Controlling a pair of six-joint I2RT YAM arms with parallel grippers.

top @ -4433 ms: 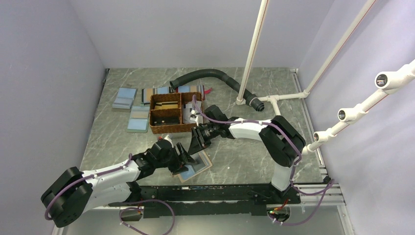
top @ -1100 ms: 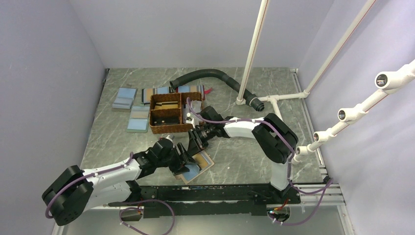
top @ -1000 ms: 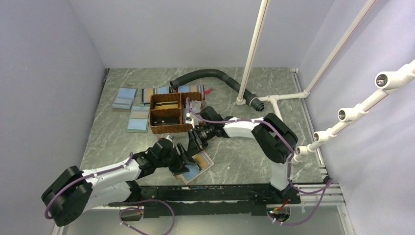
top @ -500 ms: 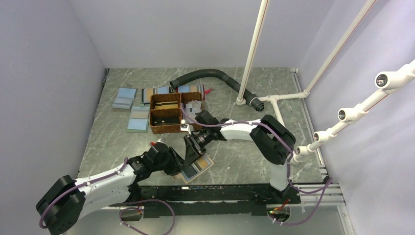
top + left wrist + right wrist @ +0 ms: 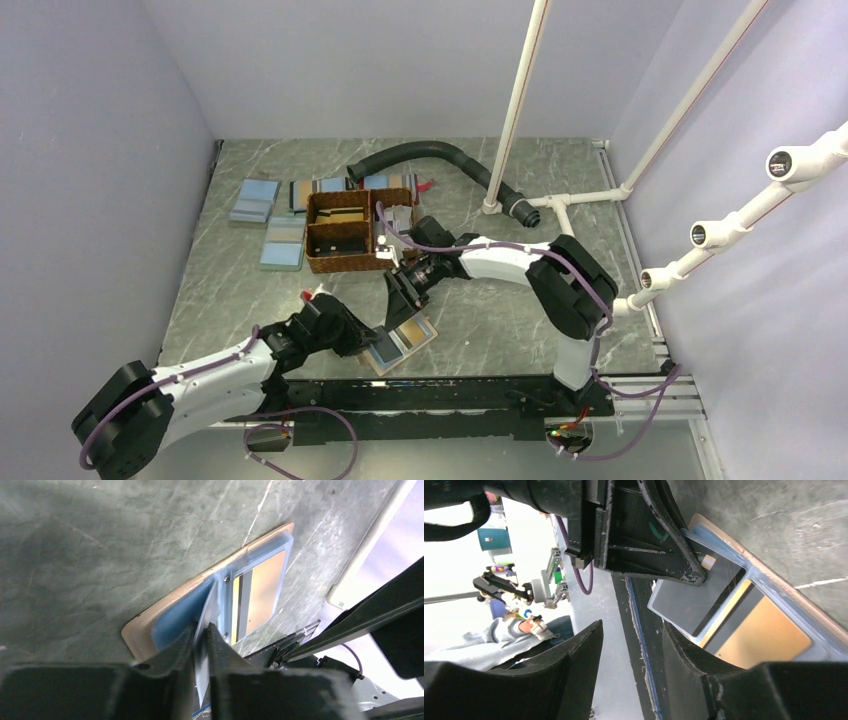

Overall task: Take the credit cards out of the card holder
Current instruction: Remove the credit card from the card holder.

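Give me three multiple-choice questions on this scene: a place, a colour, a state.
1. Where is the open tan-rimmed, light blue leather card holder? A held in mid-air; B on the grey marble table; C in a drawer.
2. Colour of the striped plastic card lying in its pocket? A gold; B red; C green.
3. The left arm's jaws are? A open, empty; B hidden; C shut on a leaf of the card holder.
B: marble surrounds it. A: left wrist view shows gold. C: both wrist views show the pinch.
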